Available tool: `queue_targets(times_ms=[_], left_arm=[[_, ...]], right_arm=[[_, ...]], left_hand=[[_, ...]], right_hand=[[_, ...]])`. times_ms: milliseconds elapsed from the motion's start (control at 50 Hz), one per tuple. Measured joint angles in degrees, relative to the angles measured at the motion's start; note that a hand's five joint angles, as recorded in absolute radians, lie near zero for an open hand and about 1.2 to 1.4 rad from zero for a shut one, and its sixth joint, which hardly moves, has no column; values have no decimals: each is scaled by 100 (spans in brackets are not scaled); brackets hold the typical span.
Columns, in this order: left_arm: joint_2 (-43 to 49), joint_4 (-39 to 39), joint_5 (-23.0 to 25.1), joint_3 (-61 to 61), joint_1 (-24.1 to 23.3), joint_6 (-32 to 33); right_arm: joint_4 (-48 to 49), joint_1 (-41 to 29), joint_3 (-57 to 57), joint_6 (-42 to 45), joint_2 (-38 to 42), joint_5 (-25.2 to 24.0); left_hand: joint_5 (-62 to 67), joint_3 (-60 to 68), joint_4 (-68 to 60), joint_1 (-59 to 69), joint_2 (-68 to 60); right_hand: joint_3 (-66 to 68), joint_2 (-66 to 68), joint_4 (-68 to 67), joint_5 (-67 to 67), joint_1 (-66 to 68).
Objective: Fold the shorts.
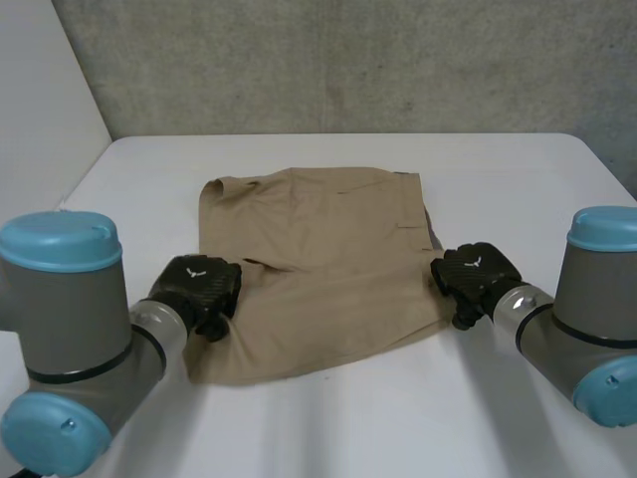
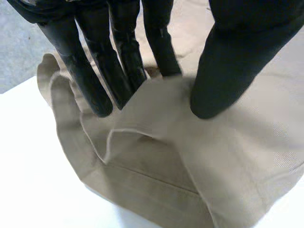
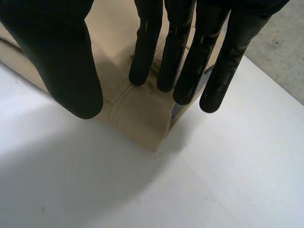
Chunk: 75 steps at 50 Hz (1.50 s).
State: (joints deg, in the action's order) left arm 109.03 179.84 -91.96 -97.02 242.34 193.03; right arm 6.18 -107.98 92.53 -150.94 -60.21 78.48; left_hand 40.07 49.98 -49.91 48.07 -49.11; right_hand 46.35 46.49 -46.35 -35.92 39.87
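Tan shorts (image 1: 318, 269) lie folded in the middle of the white table (image 1: 398, 418). My left hand (image 1: 199, 284) is at their left edge. In the left wrist view its fingers (image 2: 123, 61) are straight, their tips behind a raised fold of the shorts (image 2: 166, 166), and the thumb (image 2: 223, 71) pinches the fold against them. My right hand (image 1: 476, 271) is at the shorts' right edge. Its straight fingers (image 3: 183, 57) reach over a corner of the shorts (image 3: 137, 123), the thumb (image 3: 61, 61) is spread wide, and nothing is pinched.
Bare white table (image 3: 199, 190) lies in front of the shorts and on both sides. A grey wall (image 1: 348, 60) rises behind the table's far edge. Both grey arms come in from the near corners.
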Motion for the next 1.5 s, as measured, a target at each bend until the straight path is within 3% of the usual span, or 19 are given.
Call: queue_targets(times_ms=[20, 60, 120, 220, 240, 280, 440, 520, 580, 780, 1080, 1260, 1500], left_arm=[[0, 0, 0, 0, 0, 0], [-275, -69, 4, -133, -11, -2], [-576, -116, 7, -291, -40, -2], [-1000, -145, 1, -531, -107, -9], [-1166, -147, -5, -626, -160, -25], [-1233, -148, -8, -669, -193, -37], [-1727, -142, -98, -1182, -931, -385], [-1631, -123, -200, -1277, -1042, -465], [-1212, -90, -558, -1335, -1075, -531], [-531, 254, -1051, -1283, -763, -493], [67, 554, -1044, -1056, -608, -437], [264, 741, -1042, -961, -477, -425], [499, 872, -1043, -867, -429, -178]], right_arm=[[0, 0, 0, 0, 0, 0], [145, 3, -28, 237, 161, 3], [243, 3, -72, 429, 293, 11], [309, 8, -127, 613, 406, 18], [316, 4, -137, 617, 397, 17], [316, 2, -136, 598, 379, 15], [288, -26, -83, 156, 75, 5], [281, -37, -54, 73, 16, 5], [273, -58, 34, -15, -138, 6], [276, -78, 187, -36, -352, 0], [278, -70, 215, -24, -368, -17], [278, -54, 200, -12, -349, -14], [278, -13, 187, -20, -359, -2]], left_hand=[[0, 0, 0, 0, 0], [-1329, -1299, 1322, -1259, 1266], [-1841, -1786, 1813, -1640, 1723], [-2081, -1993, 2059, -1805, 1952], [-2079, -1993, 2059, -1805, 1954], [-2080, -1992, 2059, -1805, 1953], [-1936, -1948, 1941, -1773, 1858], [-1881, -1900, 1884, -1717, 1804], [-1676, -1687, 1653, -1468, 1599], [-1465, -1456, 1430, -1232, 1364], [-1184, -1142, 1125, -957, 1050], [-239, -207, 189, 4, 109], [-210, -149, 112, 67, 30]], right_hand=[[0, 0, 0, 0, 0], [529, 548, -527, -429, 436], [1171, 1138, -1168, -1019, 903], [1171, 1138, -1168, -1019, 903], [2119, 2057, -2174, -1918, 1367], [2119, 2057, -2190, -2003, 1481], [2119, 2057, -2191, -2082, 1682], [2119, 2057, -2191, -2082, 1682], [2119, 2057, -2191, -2082, 1682], [2119, 2057, -2191, -2082, 1682], [2119, 2057, -2191, -2082, 1682], [2119, 2057, -2191, -2082, 1682], [2119, 2057, -2191, -2082, 1682]])
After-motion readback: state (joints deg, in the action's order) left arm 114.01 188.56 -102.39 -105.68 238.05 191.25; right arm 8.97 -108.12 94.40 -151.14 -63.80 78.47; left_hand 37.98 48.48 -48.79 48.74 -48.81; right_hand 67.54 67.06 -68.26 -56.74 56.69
